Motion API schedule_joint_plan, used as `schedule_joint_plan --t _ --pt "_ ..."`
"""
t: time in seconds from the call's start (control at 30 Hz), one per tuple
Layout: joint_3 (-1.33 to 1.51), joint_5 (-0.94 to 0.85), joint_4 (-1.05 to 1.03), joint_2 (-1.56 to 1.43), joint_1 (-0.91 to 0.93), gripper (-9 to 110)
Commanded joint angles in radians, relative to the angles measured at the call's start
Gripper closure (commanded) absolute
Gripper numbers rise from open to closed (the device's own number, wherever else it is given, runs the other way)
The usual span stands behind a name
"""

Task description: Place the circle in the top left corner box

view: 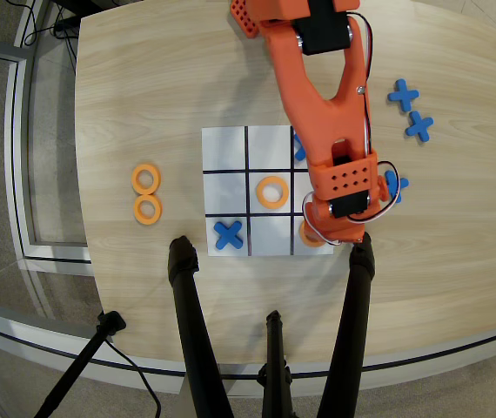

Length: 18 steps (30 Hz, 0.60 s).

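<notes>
An orange ring (311, 235) peeks out under the hand (325, 233) in the grid's (231, 150) lower right cell in the overhead view; whether the hand grips it I cannot tell. Another ring (272, 192) fills the centre cell, a cross (228, 233) the lower left. Two rings (146, 195) lie on the desk (144, 87).

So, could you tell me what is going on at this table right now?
An orange robot arm is playing on a paper tic-tac-toe grid. Its gripper is down over the grid's bottom right cell in the overhead view, where an orange ring peeks out beneath it; whether it grips the ring is hidden. Another ring lies in the centre cell, a blue cross sits bottom left, and two spare rings wait left of the grid.
</notes>
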<state>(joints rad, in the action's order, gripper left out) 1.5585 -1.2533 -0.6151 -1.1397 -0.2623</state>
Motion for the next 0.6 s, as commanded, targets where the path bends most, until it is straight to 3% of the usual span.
schedule_joint_plan --t 0.0,0.37,0.57 --pt "-0.034 0.002 0.002 -0.006 0.011 95" --pt "-0.060 0.000 -0.038 -0.055 0.023 90" --pt "-0.032 -0.057 -0.334 -0.430 0.097 90"
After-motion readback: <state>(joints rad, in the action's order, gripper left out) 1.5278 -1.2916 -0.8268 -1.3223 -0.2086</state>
